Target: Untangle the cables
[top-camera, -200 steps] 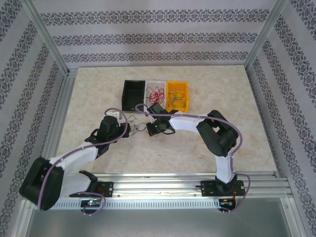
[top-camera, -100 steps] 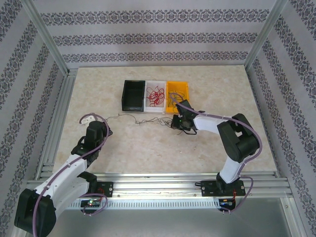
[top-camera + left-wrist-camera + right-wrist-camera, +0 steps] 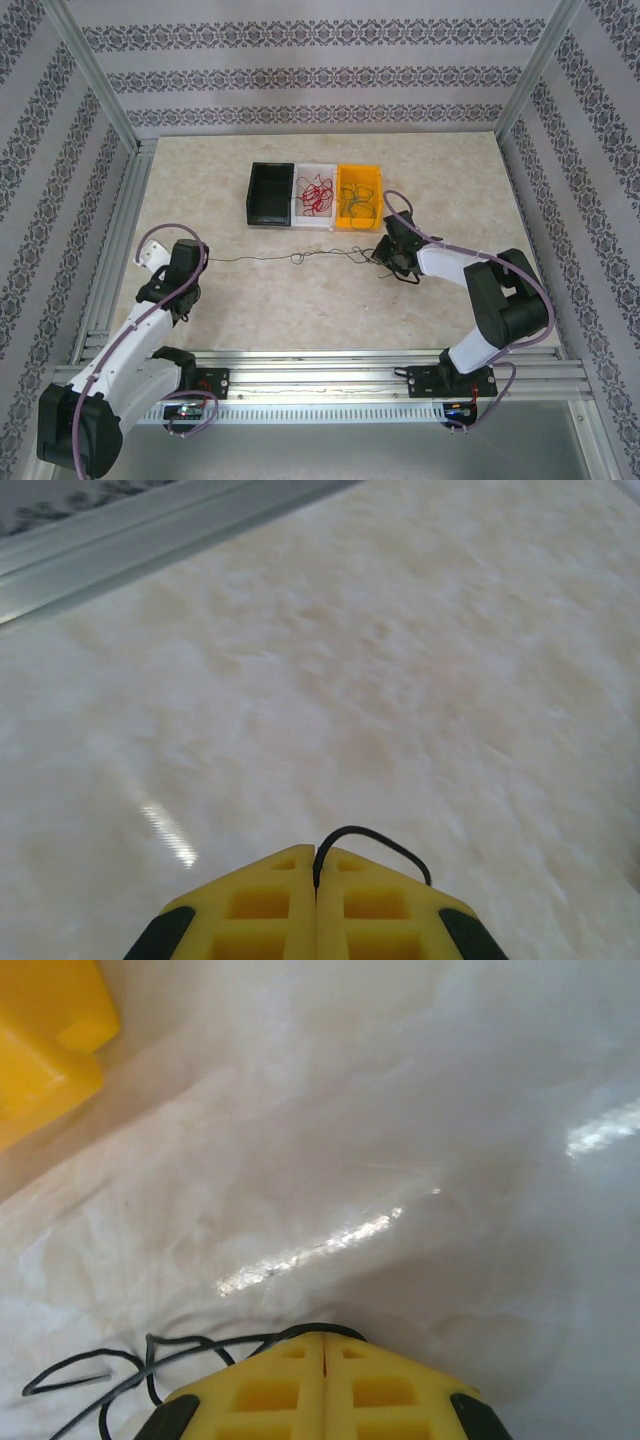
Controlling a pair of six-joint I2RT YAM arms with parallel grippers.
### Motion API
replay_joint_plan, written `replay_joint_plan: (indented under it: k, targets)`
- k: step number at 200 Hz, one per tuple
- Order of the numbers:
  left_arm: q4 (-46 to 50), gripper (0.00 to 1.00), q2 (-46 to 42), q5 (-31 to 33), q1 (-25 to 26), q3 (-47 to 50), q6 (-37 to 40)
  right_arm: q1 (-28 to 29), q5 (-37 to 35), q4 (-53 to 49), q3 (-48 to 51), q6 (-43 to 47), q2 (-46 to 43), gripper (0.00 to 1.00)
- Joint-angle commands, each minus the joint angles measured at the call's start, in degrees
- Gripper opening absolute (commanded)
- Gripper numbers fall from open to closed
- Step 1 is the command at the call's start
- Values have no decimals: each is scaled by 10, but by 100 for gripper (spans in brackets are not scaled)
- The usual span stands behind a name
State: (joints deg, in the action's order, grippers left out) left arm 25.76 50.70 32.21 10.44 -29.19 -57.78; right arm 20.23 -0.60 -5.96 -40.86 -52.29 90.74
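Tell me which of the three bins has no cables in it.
The black bin, leftmost in the row, looks empty; the white bin holds red cables and the yellow bin holds dark ones.

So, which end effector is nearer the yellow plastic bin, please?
Right: the right end effector is just in front of the yellow plastic bin; the left end effector is far to its left.

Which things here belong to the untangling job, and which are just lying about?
Job: black cables, stretched between left gripper and right gripper, both shut on them; red cables in white bin; blue-green cables in yellow bin.
Lying about: black bin.
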Motion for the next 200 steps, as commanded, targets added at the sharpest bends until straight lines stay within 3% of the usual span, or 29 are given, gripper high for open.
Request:
replay_joint_plan:
  k: [1,52,94,107,125,137,161,200]
  targets:
    - [94,0,8,46,-29,-40,-50,-10,-50,-46,22,-31,-10,0]
    - [91,0,-6,37,-100,-78,-29,-17,-63,-44,38,-45,-46,0]
    - [34,0,3,-28,-105,-71,14,-14,-72,-45,33,-26,-61,3]
    - [0,0,4,-66,-105,-54,26,-4,-69,-36,22,-7,-65,12]
    - [-54,0,8,-129,-99,-21,23,37,-72,-26,-11,50,-65,40]
    - [-80,0,16,-147,-83,-4,16,75,-88,-27,-38,95,-61,49]
    - [-82,0,38,-145,-51,0,5,137,-111,-40,-93,168,-37,55]
    - [-81,0,42,-137,-42,5,-4,185,-111,-82,-152,228,15,55]
